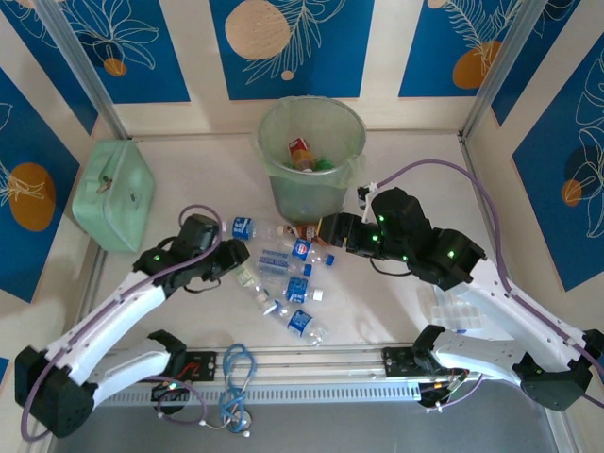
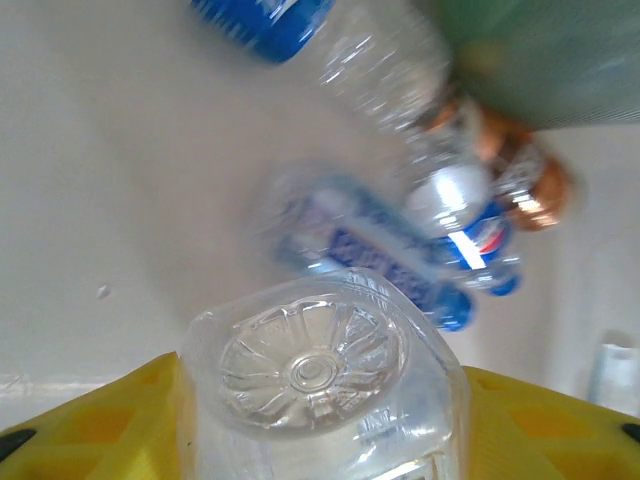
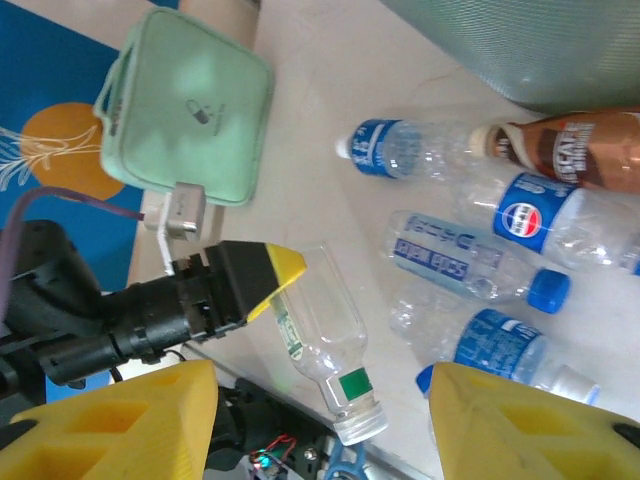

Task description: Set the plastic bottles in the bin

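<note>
Several clear, blue-labelled plastic bottles (image 1: 288, 274) lie scattered in front of the bin (image 1: 276, 184), a pale green bucket with bottles inside it (image 1: 302, 154). A brown bottle (image 3: 580, 150) lies against the bin's foot. My left gripper (image 1: 243, 268) is shut on a clear bottle (image 2: 315, 375) with a white cap and small green label (image 3: 322, 335). The bottle's ribbed base faces the left wrist camera between the yellow fingers (image 2: 90, 430). My right gripper (image 3: 320, 425) stands open and empty just right of the brown bottle (image 1: 307, 229), above the pile.
A flat mint-green square case (image 1: 113, 193) lies at the far left. Walls close the table at back and sides. A metal rail with cables (image 1: 236, 377) runs along the near edge. A clear crushed piece of plastic (image 1: 458, 311) lies by the right arm.
</note>
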{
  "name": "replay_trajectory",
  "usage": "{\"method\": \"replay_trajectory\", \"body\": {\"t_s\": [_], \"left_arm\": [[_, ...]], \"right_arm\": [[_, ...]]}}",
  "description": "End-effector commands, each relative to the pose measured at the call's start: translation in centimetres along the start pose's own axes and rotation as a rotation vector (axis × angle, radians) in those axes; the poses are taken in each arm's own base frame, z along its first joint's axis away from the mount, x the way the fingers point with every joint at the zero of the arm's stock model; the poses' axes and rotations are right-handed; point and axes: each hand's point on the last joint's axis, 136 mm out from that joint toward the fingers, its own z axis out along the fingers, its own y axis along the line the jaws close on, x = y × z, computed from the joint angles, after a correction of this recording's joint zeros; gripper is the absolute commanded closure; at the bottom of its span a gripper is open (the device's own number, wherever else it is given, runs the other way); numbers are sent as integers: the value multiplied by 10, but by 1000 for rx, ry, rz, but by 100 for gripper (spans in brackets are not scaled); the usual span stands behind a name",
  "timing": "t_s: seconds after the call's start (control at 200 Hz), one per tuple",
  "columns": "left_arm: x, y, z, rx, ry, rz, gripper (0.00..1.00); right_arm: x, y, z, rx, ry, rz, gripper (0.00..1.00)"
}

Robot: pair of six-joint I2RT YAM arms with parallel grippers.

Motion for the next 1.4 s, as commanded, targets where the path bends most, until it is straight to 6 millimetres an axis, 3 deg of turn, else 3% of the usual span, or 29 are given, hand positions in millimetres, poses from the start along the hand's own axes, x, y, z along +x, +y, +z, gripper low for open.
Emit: {"method": "replay_trajectory", "body": {"t_s": [0.0, 0.14, 0.345, 0.59, 0.835, 1.396], "left_arm": [[-26, -27, -30, 134, -106, -21, 50], [-51, -72, -60, 368, -189, -70, 50], [-73, -135, -92, 700, -227, -128, 50], [-89, -176, -116, 959, -233, -180, 50], [-89, -183, -117, 1026, -214, -195, 51], [-81, -180, -111, 1048, -184, -172, 53]], "right_arm": [[5, 24, 0, -136, 32, 7, 41], [15, 40, 12, -234, 105, 23, 37], [26, 54, 25, -266, 176, 11, 27], [23, 55, 30, -264, 165, 21, 18], [15, 68, 26, -324, 154, 22, 19], [-6, 77, 25, -354, 123, 38, 45]]}}
